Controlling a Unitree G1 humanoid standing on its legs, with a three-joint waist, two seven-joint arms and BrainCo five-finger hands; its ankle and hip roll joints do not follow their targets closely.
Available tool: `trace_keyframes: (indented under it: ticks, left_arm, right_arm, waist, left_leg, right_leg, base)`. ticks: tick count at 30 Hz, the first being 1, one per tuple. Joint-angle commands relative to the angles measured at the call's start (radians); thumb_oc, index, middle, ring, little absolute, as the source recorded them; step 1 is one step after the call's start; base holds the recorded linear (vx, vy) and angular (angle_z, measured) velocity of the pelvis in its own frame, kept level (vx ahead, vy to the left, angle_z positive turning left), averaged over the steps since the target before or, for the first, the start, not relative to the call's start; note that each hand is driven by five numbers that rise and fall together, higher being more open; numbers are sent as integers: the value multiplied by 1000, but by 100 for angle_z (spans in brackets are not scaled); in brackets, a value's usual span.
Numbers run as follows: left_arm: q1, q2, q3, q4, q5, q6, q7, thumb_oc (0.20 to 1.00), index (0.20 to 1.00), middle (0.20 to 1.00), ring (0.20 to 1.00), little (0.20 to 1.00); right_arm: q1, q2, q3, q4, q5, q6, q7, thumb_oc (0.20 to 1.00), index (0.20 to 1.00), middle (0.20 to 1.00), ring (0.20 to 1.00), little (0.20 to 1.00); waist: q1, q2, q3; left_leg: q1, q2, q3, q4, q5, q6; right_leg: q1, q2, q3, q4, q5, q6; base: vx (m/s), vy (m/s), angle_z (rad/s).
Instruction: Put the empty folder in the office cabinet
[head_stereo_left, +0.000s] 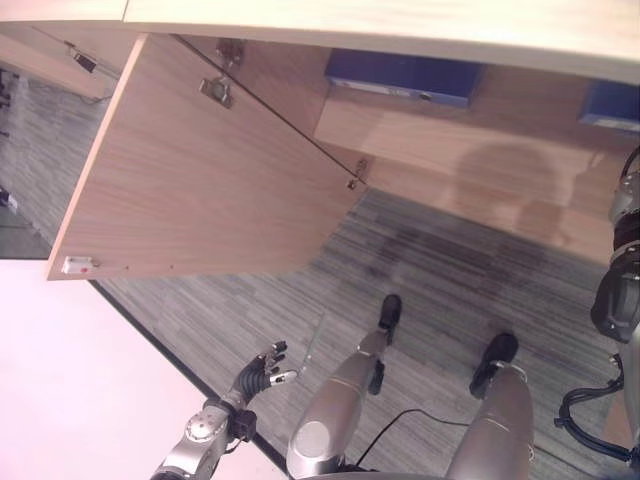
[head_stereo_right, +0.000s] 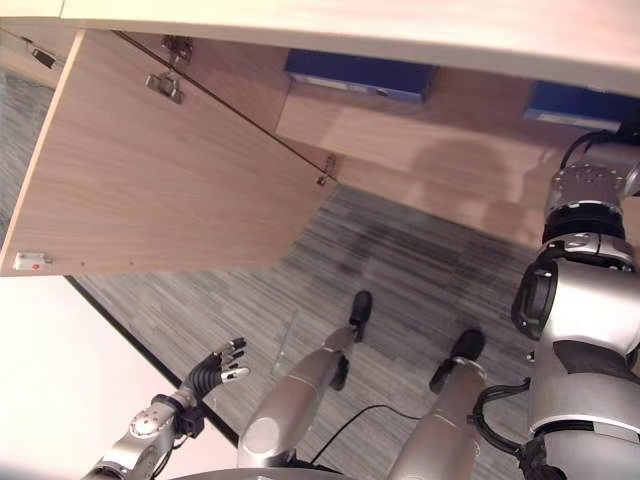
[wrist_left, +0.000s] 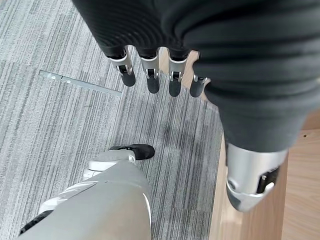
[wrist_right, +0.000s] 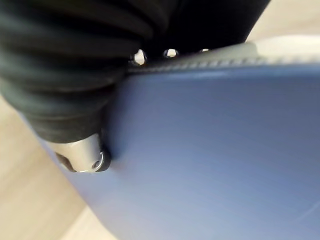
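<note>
Filling the right wrist view at very close range, a blue folder (wrist_right: 215, 155) is lying against the right hand (wrist_right: 82, 157), whose thumb is pressing on the folder's flat face while the fingers are reaching over its pale top edge, so the hand is pinching the folder between thumb and fingers. Pale wood is showing behind and below it. In the eye views, the right arm is reaching up toward the right side of the office cabinet (head_stereo_right: 420, 130), where a blue shape (head_stereo_left: 610, 103) is sitting at the frame's edge on the wooden shelf; whether that is the held folder cannot be told for certain from there. Another blue folder (head_stereo_left: 400, 75) is lying flat further left on the same shelf, well apart from the first. The cabinet door (head_stereo_left: 200, 180) is standing open, swung out to the left, with its metal hinges (head_stereo_left: 217, 90) visible near the top. The left hand (head_stereo_left: 262, 370) is hanging low on the left, over the grey striped carpet (head_stereo_left: 450, 270), with its fingers straight and loosely spread, holding nothing; its wrist view is showing those dark-tipped fingers (wrist_left: 150, 80) pointing out over the carpet beside a wooden edge.
</note>
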Motion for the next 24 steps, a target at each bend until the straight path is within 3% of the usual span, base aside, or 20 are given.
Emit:
trace_keyframes:
  ticks: [1,2,7,9,10,12,24]
  left_arm:
    - [-6,28,-16,-4,-31,-20,-2,1000,1000,1000,1000,1000]
    - [-6,33,-16,-6,-33,-21,-2,1000,1000,1000,1000,1000]
    - [-1,38,-7,-16,-42,-17,-8,1000,1000,1000,1000,1000]
    - [7,42,-5,-21,-47,-16,-16,1000,1000,1000,1000,1000]
    - [6,41,-4,-21,-48,-15,-17,1000,1000,1000,1000,1000]
    - [16,46,4,-25,-56,-12,-24,1000,1000,1000,1000,1000]
    - [38,51,5,-20,-72,-1,-40,1000,1000,1000,1000,1000]
  right_arm:
    - [-28,-122,67,-43,-1,-33,24,200,200,200,200,200]
    - [-37,-138,74,-39,1,-33,23,200,200,200,200,200]
    - [-62,-201,103,-26,-7,-23,22,200,200,200,200,200]
    - [-65,-222,111,-28,-13,-19,27,200,200,200,200,200]
    - [-67,-222,112,-28,-13,-19,27,200,200,200,200,200]
    - [-77,-243,129,-32,-31,-16,27,200,200,200,200,200]
    - [-171,-263,238,-32,-93,9,22,200,200,200,200,200]
  waist:
    - [-11,16,-26]
    - [-13,21,-19]
    - [-29,18,-24]
    - [-36,22,-16]
    - [-37,18,-23]
    - [-42,22,-13]
    - [-61,19,-13]
  left_leg:
    - [-5,3,17,107,-153,-9]
    - [-19,2,26,112,-137,-7]
    - [-38,-5,40,139,-174,-8]
    - [-53,-6,52,147,-161,-6]
    - [-46,-8,48,147,-180,-8]
    - [-53,-6,63,148,-166,-4]
    - [-25,-5,87,120,-163,-4]
  right_leg:
    - [25,54,66,-16,-38,51]
    - [3,51,62,-7,-16,46]
    - [-37,46,104,32,-50,48]
    - [-59,42,106,40,-27,45]
    - [-53,45,118,44,-52,49]
    - [-75,45,124,49,-25,47]
    - [-89,56,155,41,-8,51]
  base:
    - [-47,54,-3]
    - [41,37,1]
    - [45,21,-8]
    - [-26,18,-2]
    - [0,0,0]
    - [-37,17,-3]
    - [6,11,-9]
